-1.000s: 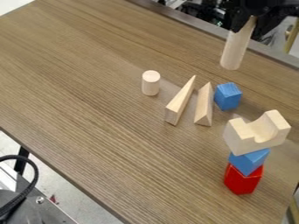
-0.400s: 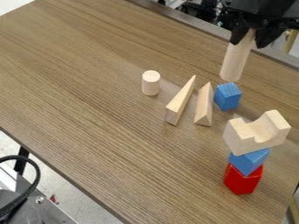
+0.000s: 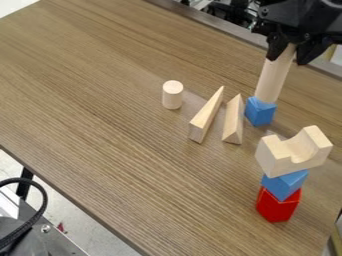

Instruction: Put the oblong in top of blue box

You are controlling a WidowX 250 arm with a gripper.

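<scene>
**Oblong [image 3: 274, 80] Lines Up Over Blue Box [image 3: 260, 116]**

At far left, a black cable [image 3: 41, 210] curves beside the wooden tabletop [image 3: 100, 110]. Farther right, a short cylinder [image 3: 172, 95] stands on end. Next come two pale wedges, a longer one [image 3: 206, 117] and a shorter one [image 3: 233, 122], lying near each other with their narrow ends pointing away from the camera.

Just right of the shorter wedge, the blue box sits on the tabletop. Directly above it is the oblong, a long pale wooden rod held close to upright, its lower end at the box's top face. Whether it bears on the box or hangs slightly clear, I cannot tell. The black fingers [image 3: 274, 49] are closed around its upper end.

Lower right, a separate stack stands: a red block [image 3: 277, 206] at the bottom, a blue block [image 3: 286, 185] over it, and a notched block [image 3: 290, 156] on top.

The step in hand looks like the final placing. The next move calls for checking that the rod is centred and plumb, settling its base flat, then opening gently and lifting straight away. A sideways nudge could topple so tall a piece.
</scene>
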